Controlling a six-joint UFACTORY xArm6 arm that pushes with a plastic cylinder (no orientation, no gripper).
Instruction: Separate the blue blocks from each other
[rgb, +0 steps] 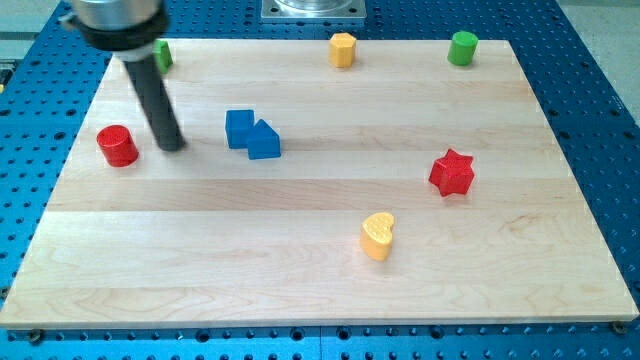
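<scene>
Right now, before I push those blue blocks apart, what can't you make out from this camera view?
- Green block at the view's top left: mostly hidden behind my rod, shape unreadable.
- Two blue blocks: touching; the seam between them is unclear.
- My tip: left of the blue blocks; contact with the board unverifiable.

Arm end: straight dark rod, charcoal to black, matte, round in section. My tip (173, 146) is blunt and plain. Above it the rod enters a wider black collar under a grey metallic housing, cropped by the view's top.
</scene>
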